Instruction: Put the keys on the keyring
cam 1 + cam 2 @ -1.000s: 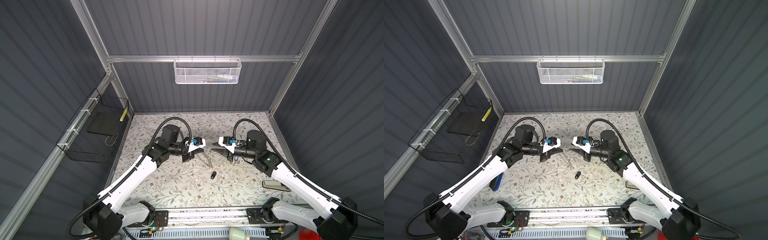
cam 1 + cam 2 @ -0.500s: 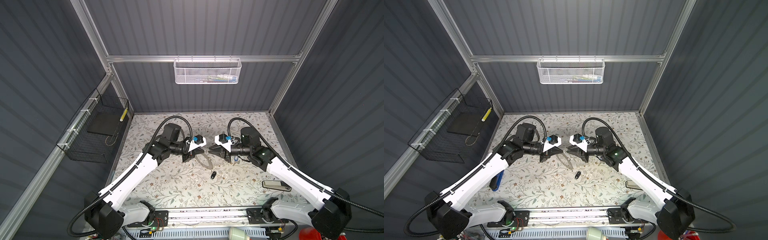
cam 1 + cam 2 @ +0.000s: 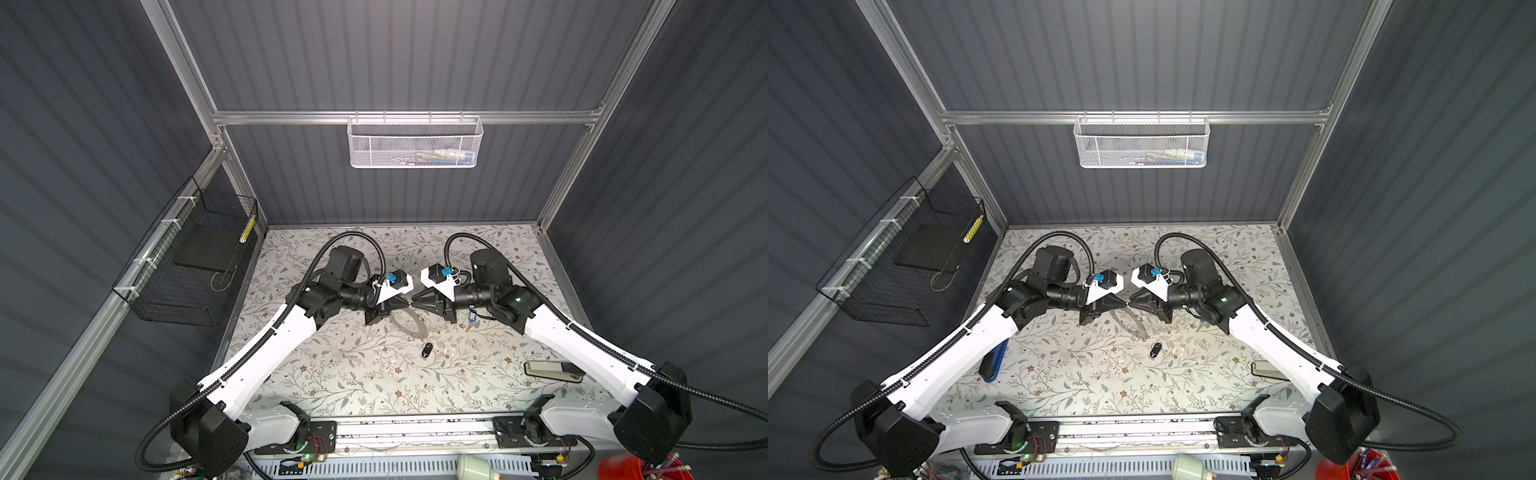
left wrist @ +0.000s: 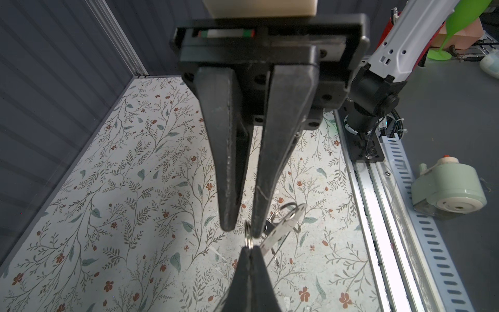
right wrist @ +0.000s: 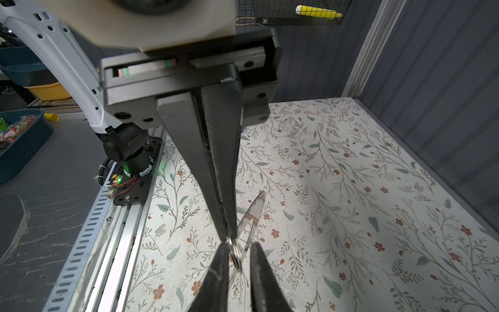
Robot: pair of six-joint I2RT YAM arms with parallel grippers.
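Clenching keyring (image 3: 409,323) by small wire loop (image 4: 248,238) in left gripper (image 3: 406,306), in mid-air over middle of table (image 3: 353,374); flat band hanging tilted below tips. Lying on table near band's low end, not touching: black key (image 3: 426,350). Meeting left tips nose to nose with right gripper (image 3: 413,306), jaws standing slightly apart around wire loop, closing. Lying below right wrist: blue-tagged key (image 3: 471,317).
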